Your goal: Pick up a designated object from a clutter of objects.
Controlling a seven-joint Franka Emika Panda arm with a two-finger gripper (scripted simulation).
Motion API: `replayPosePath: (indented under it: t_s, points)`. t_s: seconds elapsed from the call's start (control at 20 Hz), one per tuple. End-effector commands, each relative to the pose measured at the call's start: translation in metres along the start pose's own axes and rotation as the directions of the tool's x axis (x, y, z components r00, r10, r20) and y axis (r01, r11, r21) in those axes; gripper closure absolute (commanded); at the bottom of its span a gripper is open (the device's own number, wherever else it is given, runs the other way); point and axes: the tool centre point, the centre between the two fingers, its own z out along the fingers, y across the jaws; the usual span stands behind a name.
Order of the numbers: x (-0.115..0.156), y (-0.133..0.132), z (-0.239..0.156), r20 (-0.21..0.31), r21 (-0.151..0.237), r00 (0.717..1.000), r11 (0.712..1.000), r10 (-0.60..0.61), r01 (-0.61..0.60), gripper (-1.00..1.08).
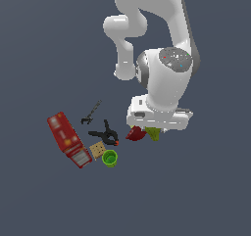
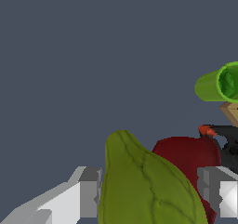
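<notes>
Now the gripper (image 2: 148, 197) is closed on the olive pear (image 2: 144, 186), fingers (image 2: 88, 193) either side, holding it.

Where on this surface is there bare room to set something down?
Crowded: the cluster from the red box past the black clamp and green cup to the red bowl and olive lump under the end effector. Bare room lies below the cup and on the exterior view's right.
</notes>
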Motion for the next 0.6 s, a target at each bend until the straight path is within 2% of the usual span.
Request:
replayPosePath:
  t_s: [0.0,0.55]
  points:
    - [-0.004,0.024,-0.023,0.001,0.000,1.000,1.000,0.001,-0.001,1.08]
    - [-0.018,0.125,-0.120,0.007,0.001,1.000,1.000,0.000,0.000,1.08]
